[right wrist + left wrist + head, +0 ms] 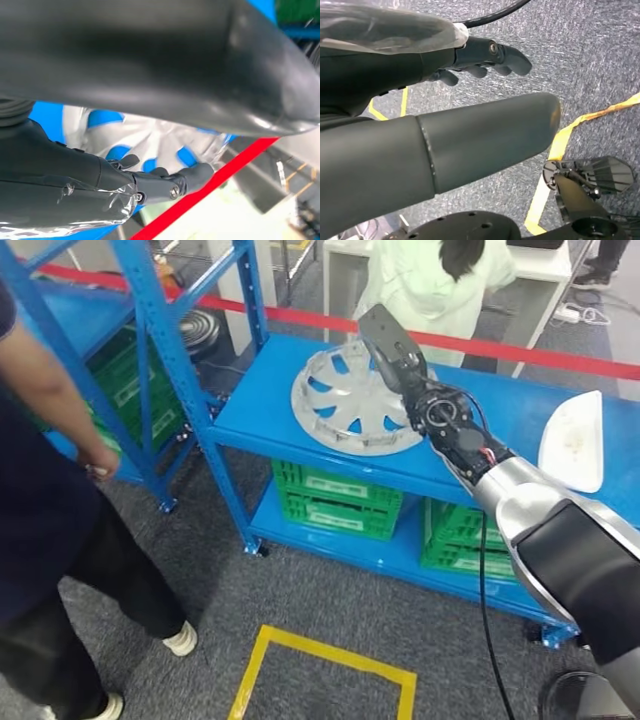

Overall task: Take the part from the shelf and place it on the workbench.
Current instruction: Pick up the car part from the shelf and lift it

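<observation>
A round silver plastic wheel cover with curved spoke openings (355,400) is seen in the head view, lying flat on the top deck of a blue metal shelf (279,405). The right hand (392,345) is stretched over the cover's far right edge, at the end of a silver arm (528,510) entering from the lower right. In the right wrist view the same cover (151,137) is shown close up behind the dark fingers (188,177), which are extended along its rim; whether the rim is actually gripped cannot be told.

A flat white plastic panel (573,440) is laid on the same deck, well apart to the right. Green plastic crates (336,500) are stored on the lower deck. A red tape barrier (528,352) is strung behind the shelf, with a person in a pale green top (430,285) beyond it. A person in dark clothes (45,520) is standing at the left.

The left hand (482,57) is shown in the left wrist view above grey carpet (591,55), its fingers slightly curled and apart, with nothing held. Yellow floor tape (554,150) is seen there; in the head view it is shown as a yellow rectangle outline (324,660) on the floor before the shelf.
</observation>
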You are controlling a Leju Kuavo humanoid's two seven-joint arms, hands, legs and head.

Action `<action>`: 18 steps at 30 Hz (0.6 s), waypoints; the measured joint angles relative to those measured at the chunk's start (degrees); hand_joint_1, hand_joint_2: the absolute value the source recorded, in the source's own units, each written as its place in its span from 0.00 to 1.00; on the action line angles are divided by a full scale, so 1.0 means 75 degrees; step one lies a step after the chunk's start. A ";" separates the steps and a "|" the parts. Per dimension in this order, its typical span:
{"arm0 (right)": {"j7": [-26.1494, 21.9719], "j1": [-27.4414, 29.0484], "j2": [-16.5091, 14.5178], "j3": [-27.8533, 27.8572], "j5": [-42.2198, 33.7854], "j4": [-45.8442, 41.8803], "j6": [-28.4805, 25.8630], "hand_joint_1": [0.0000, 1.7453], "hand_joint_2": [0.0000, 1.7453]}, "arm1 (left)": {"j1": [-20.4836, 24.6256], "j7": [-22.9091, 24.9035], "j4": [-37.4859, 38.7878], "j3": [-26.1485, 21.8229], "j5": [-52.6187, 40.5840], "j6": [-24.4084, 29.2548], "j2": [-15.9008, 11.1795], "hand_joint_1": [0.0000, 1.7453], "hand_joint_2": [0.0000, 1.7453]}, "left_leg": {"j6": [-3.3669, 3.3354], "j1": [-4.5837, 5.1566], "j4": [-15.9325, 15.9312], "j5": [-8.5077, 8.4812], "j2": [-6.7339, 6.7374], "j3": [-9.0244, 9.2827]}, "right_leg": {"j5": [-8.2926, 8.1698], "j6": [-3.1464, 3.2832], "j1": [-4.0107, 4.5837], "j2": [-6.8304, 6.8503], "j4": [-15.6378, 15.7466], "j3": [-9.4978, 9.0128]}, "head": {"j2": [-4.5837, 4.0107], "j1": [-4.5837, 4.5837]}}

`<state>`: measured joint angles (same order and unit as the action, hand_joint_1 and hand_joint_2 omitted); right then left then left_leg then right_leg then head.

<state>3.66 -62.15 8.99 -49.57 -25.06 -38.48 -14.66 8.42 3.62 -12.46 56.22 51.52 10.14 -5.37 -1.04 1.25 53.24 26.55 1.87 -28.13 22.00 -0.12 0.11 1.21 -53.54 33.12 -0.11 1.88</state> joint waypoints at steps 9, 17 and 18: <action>0.0047 0.0075 0.0017 0.0065 0.0001 -0.0079 -0.0059 0.00 0.00 | -0.0049 -0.0004 0.0000 0.0003 0.0039 0.0001 -0.0003 0.00 0.00 | 0.0207 -0.0177 0.1604 0.0142 -0.0203 -0.1572 | 0.0339 0.0037 -0.0057 -0.0199 0.0050 -0.0473 | 0.0000 -0.0146; 0.0052 0.0012 0.0026 0.0100 0.0001 -0.0132 -0.0067 0.00 0.00 | -0.0047 -0.0008 0.0003 0.0001 0.0039 0.0005 -0.0010 0.00 0.00 | -0.0115 -0.0105 -0.0119 -0.0745 -0.0203 -0.0752 | 0.0743 -0.0273 -0.0077 -0.0247 -0.0360 -0.0675 | 0.0000 -0.0138; 0.0050 0.0002 0.0028 0.0101 0.0001 -0.0137 -0.0068 0.00 0.00 | -0.0039 -0.0009 0.0003 0.0002 0.0039 0.0006 -0.0012 0.00 0.00 | -0.0144 -0.0106 -0.0120 -0.0730 -0.0203 -0.0696 | 0.0918 -0.0296 -0.0082 -0.0237 -0.0690 -0.0531 | 0.0000 -0.0126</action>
<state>4.03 -62.13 9.20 -48.81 -25.05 -39.51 -15.16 8.13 3.55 -12.44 56.23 51.82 10.19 -5.46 -2.13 0.45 52.34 21.07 0.35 -33.35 28.89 -2.34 -0.51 -0.57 -58.71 29.13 -0.11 0.93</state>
